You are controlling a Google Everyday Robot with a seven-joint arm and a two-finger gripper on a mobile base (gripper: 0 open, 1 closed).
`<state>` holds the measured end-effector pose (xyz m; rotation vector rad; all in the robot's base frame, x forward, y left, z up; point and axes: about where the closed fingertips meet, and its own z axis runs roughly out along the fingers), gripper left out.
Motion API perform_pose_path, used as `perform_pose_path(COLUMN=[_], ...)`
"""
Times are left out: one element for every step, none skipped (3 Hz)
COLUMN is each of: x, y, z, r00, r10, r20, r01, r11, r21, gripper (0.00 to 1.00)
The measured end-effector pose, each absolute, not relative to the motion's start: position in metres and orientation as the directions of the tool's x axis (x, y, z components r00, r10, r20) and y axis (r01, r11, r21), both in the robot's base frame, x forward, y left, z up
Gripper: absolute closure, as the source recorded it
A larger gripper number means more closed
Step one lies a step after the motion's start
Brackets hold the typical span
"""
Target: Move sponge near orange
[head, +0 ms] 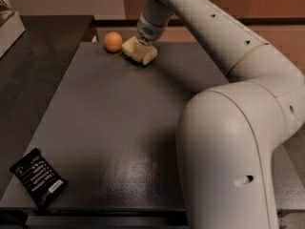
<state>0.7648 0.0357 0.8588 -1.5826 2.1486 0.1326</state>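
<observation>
1. Lying at the near left corner of the bench [119,128], a black packet [38,184] with white print is shown, well apart from the task's things.
2. The right foreground is filled by the white arm [228,151], by which that side of the bench is hidden.
3. The end effector [144,43] is held over the far edge of the bench and is opening at the sponge [138,52], which is being released from above.
4. The sponge is seen as a pale yellow-beige pad, tilted, with a rounded lower corner.
5. The orange [113,41], small, round and smooth, is placed just left of the sponge; a narrow gap is left between them.
6. The bench is dark grey and faintly glossy. A darker counter [43,56] adjoins it on the left, with a white box [10,26] at its far edge. A tan wall is seen behind.
</observation>
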Motion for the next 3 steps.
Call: perform_pose_path(x=[0.7654,0.7656,0.7657], y=[0.0375,0.0392,0.0393], z=[0.8559,0.8524,0.8523], r00=[-0.227,-0.227,-0.227], r10=[-0.879,-0.880,-0.880], r20=[-0.418,-0.416,-0.416], r01=[-0.925,-0.926,-0.926], r11=[0.330,0.327,0.327], r21=[-0.190,-0.186,-0.186], gripper=[0.14,0.00,0.00])
